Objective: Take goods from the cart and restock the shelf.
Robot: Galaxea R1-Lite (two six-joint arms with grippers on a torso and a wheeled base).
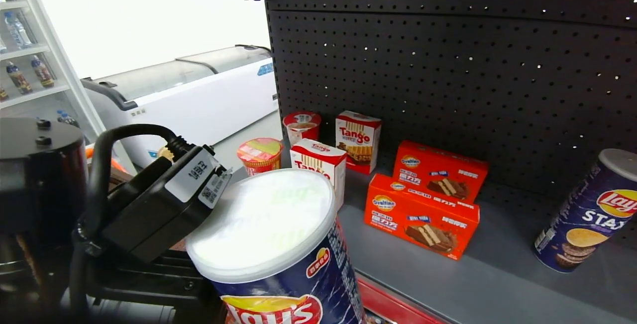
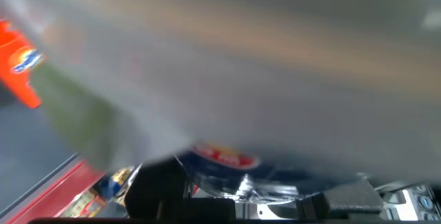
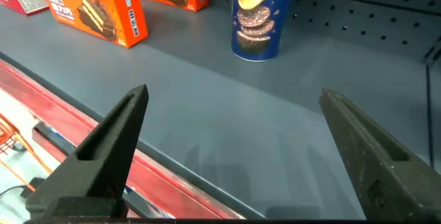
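my left end effector [image 2: 241, 186] grips a chips can [image 1: 268, 244], tilted, at 6 o'clock in the head view, in front of the shelf [image 1: 497, 274]. two orange boxes [image 1: 423, 214] lie on the shelf, and at their 3 o'clock stands a second can [image 1: 587, 209]. my right end effector [image 3: 238, 148] is wide open above the shelf front.

White chest freezer [image 1: 199, 95], curved glass lids, dark handle at near end, stands at back. Left of it, white cooler rack [image 1: 25, 51], tiers holding bottles [image 1: 19, 79]: dark drinks on lower tier, clear ones above. Bright white wall [image 1: 149, 10] behind.
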